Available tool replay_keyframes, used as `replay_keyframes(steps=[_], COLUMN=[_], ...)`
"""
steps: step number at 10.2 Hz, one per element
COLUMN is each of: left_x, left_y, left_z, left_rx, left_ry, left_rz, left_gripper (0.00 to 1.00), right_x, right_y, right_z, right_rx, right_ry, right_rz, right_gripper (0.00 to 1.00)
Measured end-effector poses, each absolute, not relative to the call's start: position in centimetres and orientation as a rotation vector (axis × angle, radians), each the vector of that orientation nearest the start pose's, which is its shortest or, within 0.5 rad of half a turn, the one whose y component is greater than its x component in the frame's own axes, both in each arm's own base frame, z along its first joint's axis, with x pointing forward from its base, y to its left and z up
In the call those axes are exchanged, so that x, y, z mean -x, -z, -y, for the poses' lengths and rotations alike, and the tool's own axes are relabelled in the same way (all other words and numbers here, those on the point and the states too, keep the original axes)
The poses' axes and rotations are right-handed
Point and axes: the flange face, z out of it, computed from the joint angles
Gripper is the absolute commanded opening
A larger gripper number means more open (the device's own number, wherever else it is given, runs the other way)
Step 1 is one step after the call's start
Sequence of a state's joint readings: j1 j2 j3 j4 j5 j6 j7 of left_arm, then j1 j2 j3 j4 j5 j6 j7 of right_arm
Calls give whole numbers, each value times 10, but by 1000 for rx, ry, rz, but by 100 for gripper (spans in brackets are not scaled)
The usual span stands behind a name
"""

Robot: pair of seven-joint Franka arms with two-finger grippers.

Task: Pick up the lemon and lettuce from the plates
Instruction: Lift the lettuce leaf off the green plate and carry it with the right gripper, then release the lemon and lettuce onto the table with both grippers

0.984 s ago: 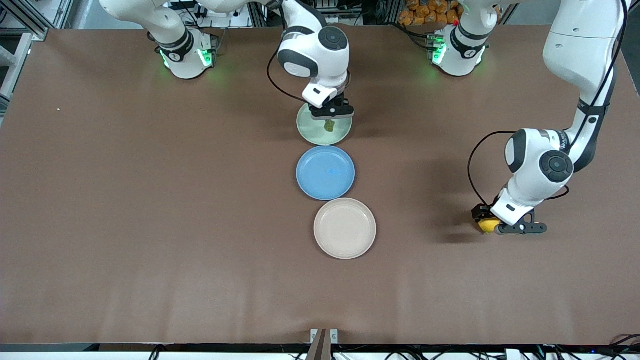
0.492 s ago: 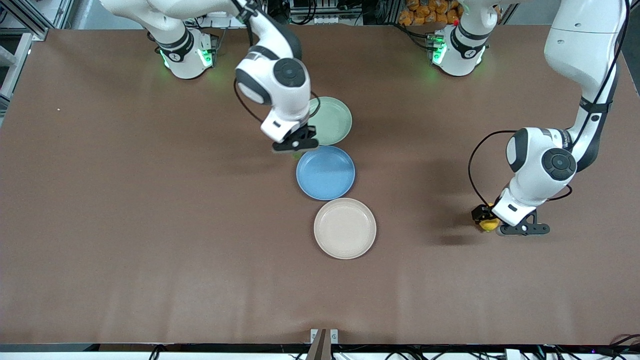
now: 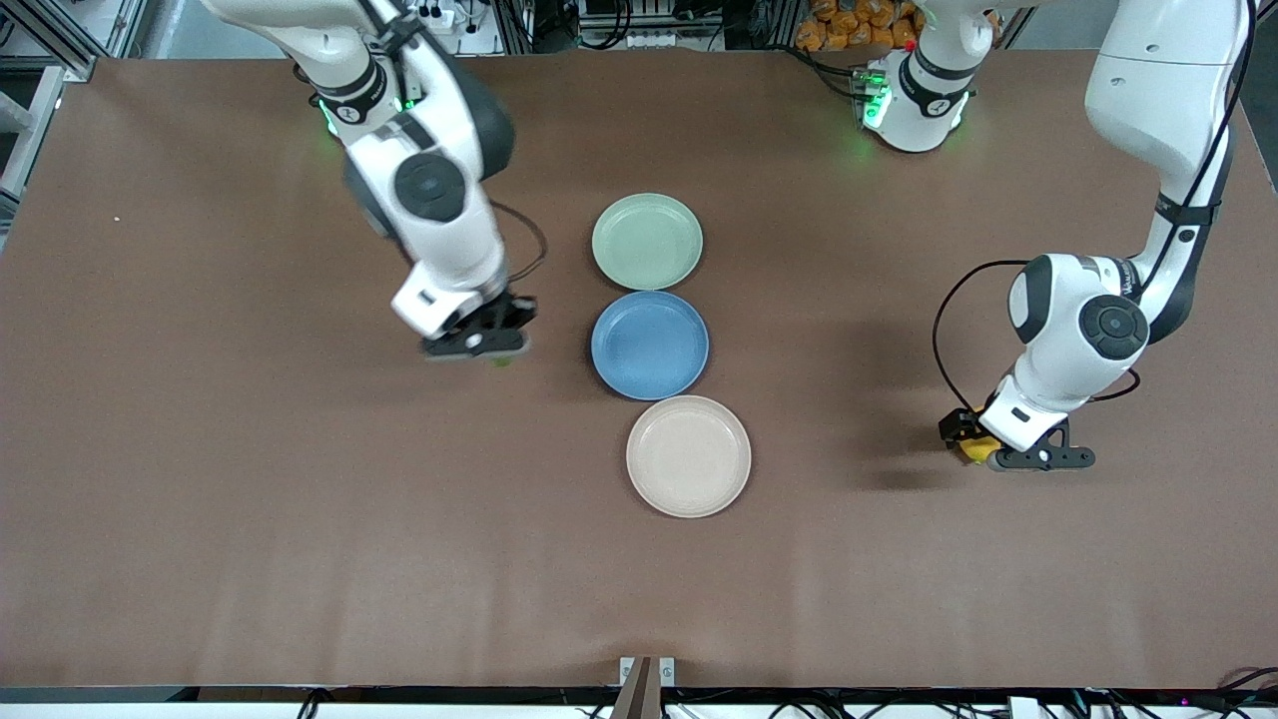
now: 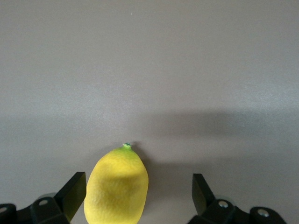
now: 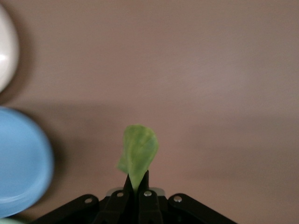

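My right gripper (image 3: 491,352) is shut on the lettuce (image 3: 502,360), a light green leaf, and holds it high above the bare table beside the blue plate, toward the right arm's end. In the right wrist view the lettuce (image 5: 138,154) sticks out from the closed gripper (image 5: 138,179). My left gripper (image 3: 973,446) is low at the table toward the left arm's end, open around the lemon (image 3: 978,449). In the left wrist view the lemon (image 4: 117,186) lies on the table between the spread fingers of the gripper (image 4: 138,189), close to one finger. The pale green plate (image 3: 647,242) and the beige-pink plate (image 3: 689,456) are empty.
A round blue plate (image 3: 650,345) lies between the other two plates, in a row at mid-table. It shows in the right wrist view (image 5: 18,163), with the beige-pink plate's edge (image 5: 4,46). Brown table surface surrounds both grippers.
My right gripper has lifted the lettuce off the pale green plate and carried it toward the right arm's end, beside the blue plate. The left gripper has stayed at the lemon.
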State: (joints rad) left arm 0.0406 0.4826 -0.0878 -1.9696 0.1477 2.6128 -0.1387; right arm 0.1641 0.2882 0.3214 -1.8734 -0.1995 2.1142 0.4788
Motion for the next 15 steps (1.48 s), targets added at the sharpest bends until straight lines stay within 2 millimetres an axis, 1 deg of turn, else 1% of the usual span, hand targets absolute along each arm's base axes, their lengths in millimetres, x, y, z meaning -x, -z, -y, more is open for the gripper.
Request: replay_keyframes(steps=[1, 2, 3, 5, 7, 8, 9, 10, 11, 12, 13, 14, 15], left_x=[-631, -631, -631, -631, -632, -633, -633, -633, -631, -629, -625, -621, -619], left_y=[-241, -241, -241, -243, -249, -256, -269, -287, -307, -325, -341, -355, -367], left_z=[30, 30, 29, 29, 30, 30, 30, 30, 33, 39, 45, 50, 56], left_rx=[3101, 3101, 3101, 3100, 3099, 3096, 3092, 3085, 3080, 3077, 3075, 3073, 3072], left_ry=[261, 262, 262, 267, 274, 272, 260, 247, 240, 233, 220, 200, 190], left_rz=[-25, -24, -22, -22, -23, -23, -22, -20, -25, -37, -47, -42, -19], left_gripper=[100, 100, 100, 100, 100, 100, 100, 100, 100, 100, 100, 100, 100], right_x=[-576, -591, -601, -609, -612, -612, -612, -612, -611, -610, -610, -611, -610], right_y=[-360, -355, -351, -343, -329, -316, -295, -274, -252, -232, -216, -204, -198], right_z=[-220, -175, -138, -81, -37, -18, 3, 18, 23, 21, 18, 17, 17], right_rx=[3242, 3262, 3277, 3290, 3295, 3294, 3288, 3280, 3272, 3265, 3260, 3256, 3254], right_ry=[3, -16, -38, -81, -134, -176, -222, -255, -296, -321, -316, -316, -324], right_rz=[181, 192, 195, 184, 118, 88, 58, 33, 31, 44, 55, 59, 62], right_gripper=[0, 0, 0, 0, 0, 0, 0, 0, 0, 0, 16, 49, 99])
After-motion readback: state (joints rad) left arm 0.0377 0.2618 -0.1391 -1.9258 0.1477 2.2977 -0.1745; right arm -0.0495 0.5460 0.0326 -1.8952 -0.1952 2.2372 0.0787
